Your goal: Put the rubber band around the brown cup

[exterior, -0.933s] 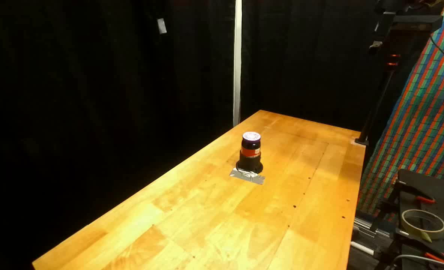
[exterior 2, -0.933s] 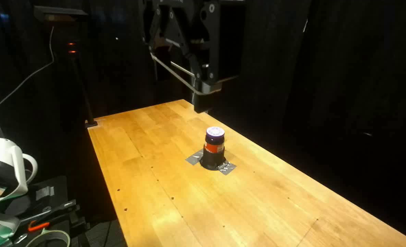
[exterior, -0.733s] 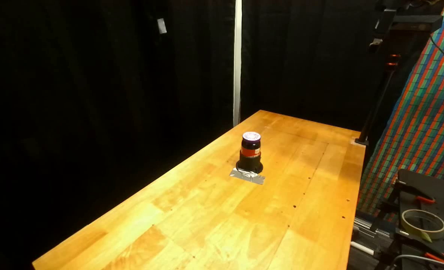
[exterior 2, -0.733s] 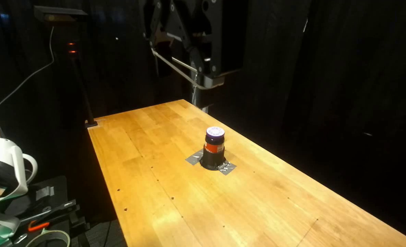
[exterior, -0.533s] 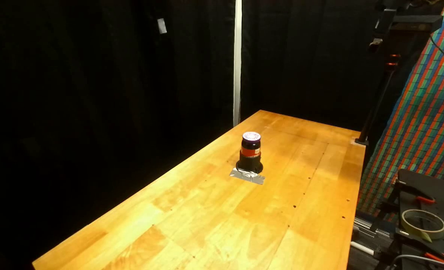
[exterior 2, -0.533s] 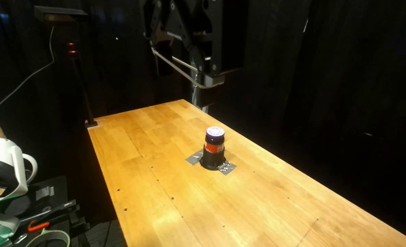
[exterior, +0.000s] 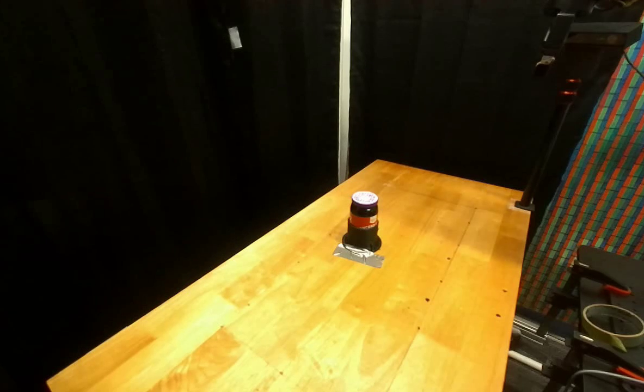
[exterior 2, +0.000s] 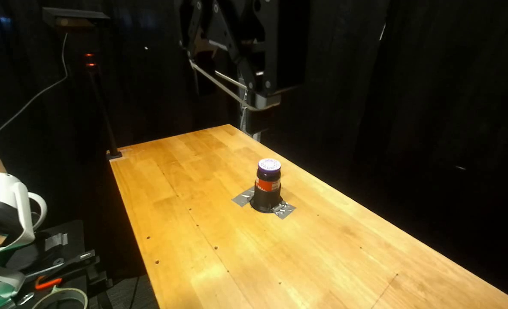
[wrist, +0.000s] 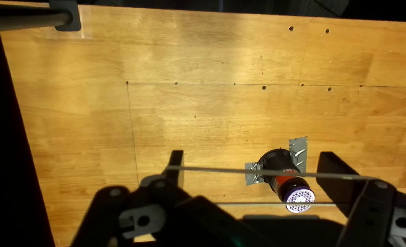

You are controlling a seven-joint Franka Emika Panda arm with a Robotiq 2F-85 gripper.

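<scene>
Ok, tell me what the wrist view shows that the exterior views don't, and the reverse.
Only in the wrist view does the rubber band, stretched across the open pincer, cross in front of the brown cup.
Only the exterior views: in both, the roll of tape; in an exterior view, the striped sheet.
Shared: the brown cup upright on the wooden table, grey tape at its base, the stand's foot.
</scene>
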